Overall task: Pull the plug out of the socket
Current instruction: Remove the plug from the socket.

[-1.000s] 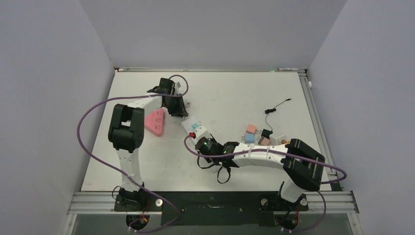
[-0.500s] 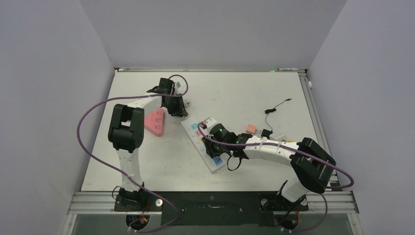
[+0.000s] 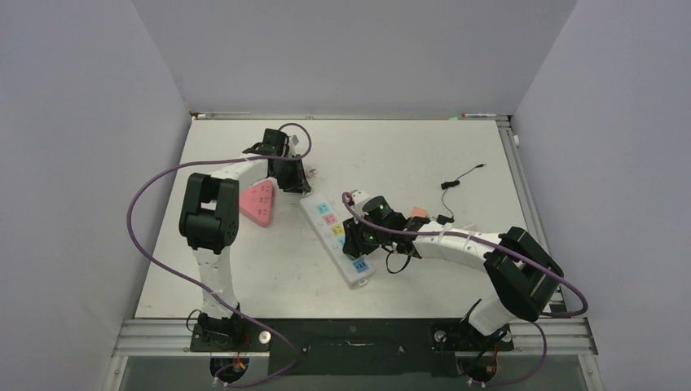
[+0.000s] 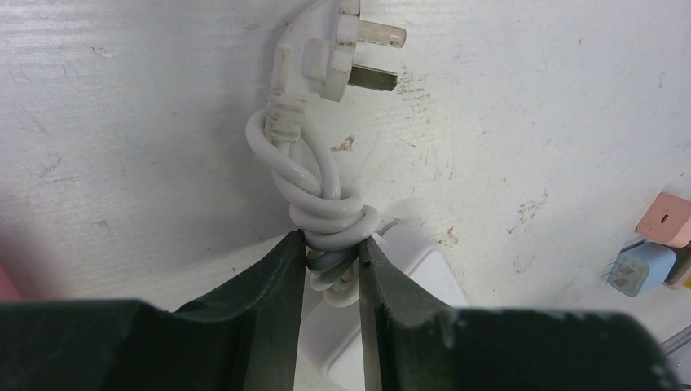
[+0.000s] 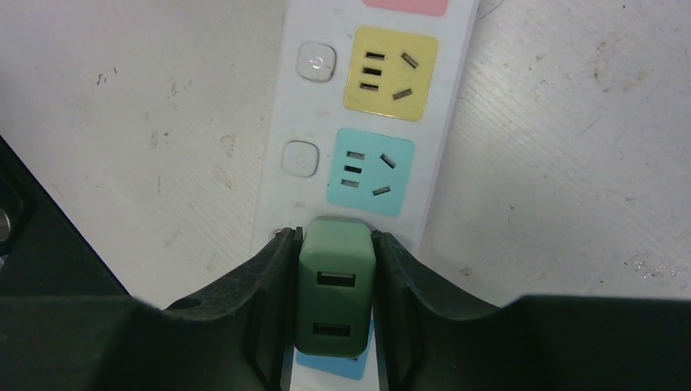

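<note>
The socket is a white power strip (image 3: 330,228) with coloured outlets, lying slantwise mid-table; the right wrist view shows its yellow outlet (image 5: 389,73) and teal outlet (image 5: 371,171). The plug, a green block (image 5: 336,285) with two USB slots, sits over the strip between its teal and blue outlets, and I cannot tell whether it is still seated. My right gripper (image 5: 336,238) is shut on its sides. In the top view that gripper (image 3: 358,242) hides the plug. My left gripper (image 4: 332,240) is shut on the strip's coiled white cord (image 4: 326,213) at the far end (image 3: 292,181).
A white pronged mains plug (image 4: 338,53) ends the cord beyond the left gripper. A pink triangular socket block (image 3: 259,202) lies left of the strip. A pink adapter (image 3: 418,213), a black adapter (image 3: 444,220) and a thin black cable (image 3: 460,177) lie to the right.
My right wrist has turned, uncovering most of the strip. The left arm has not moved.
</note>
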